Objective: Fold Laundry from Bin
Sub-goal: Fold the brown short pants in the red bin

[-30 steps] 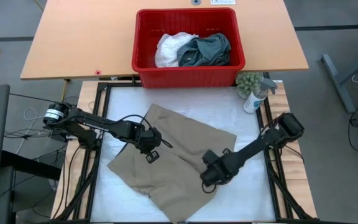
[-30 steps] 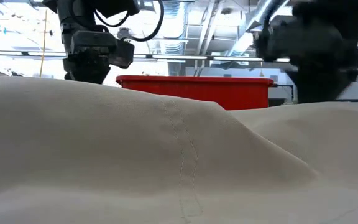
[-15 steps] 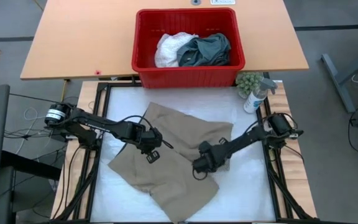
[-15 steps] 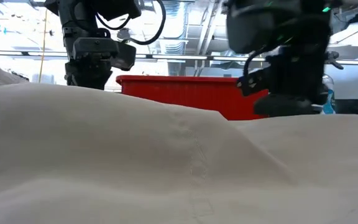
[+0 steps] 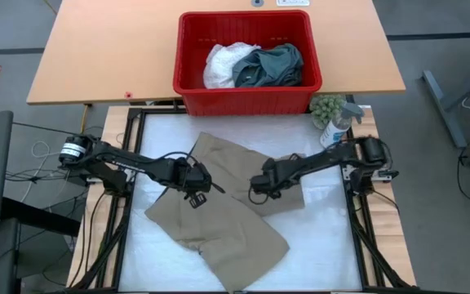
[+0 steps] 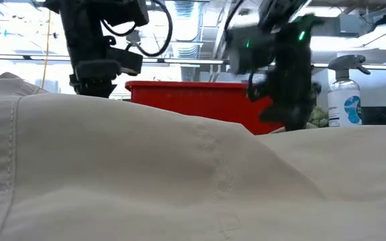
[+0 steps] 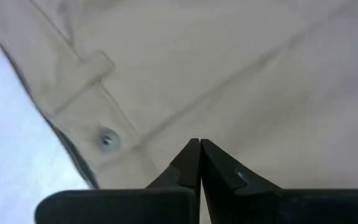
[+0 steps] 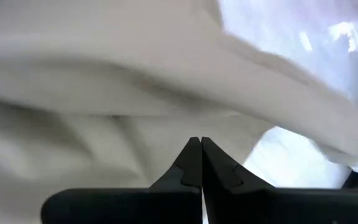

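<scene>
**Folding the khaki garment: both pinches to be kept steady**

The khaki garment point(image 5: 219, 216) lies spread on the white tabletop point(image 5: 325, 245) in front of the red bin point(image 5: 247, 96), which is seen to hold the white garment point(image 5: 219, 65) and the dark green garment point(image 5: 272, 65). A spray bottle point(image 5: 335, 126) stands just beside the bin's right corner.

The left gripper point(image 5: 196, 186) is placed over the middle of the khaki cloth, near the waistband; in its wrist view the fingers point(image 7: 188, 163) are pressed together with their tips above the fabric, a button point(image 7: 107, 139) showing close by. Whether a fold of cloth is caught between them cannot be told. The right gripper point(image 5: 261, 186) is set at the right part of the garment, fingers point(image 8: 190, 163) likewise pressed together; cloth appears to lie beneath and beyond them, and a pinched edge is judged likely but is not plainly seen.

The step in hand is judged to be a spreading and straightening of the right portion. For this to be done well, the left side should be kept steady as an anchor, so that the whole garment is not dragged. The carried edge should be held low and drawn straight out, then laid flat before any release. Bunching under the right fingers should be watched for.
</scene>
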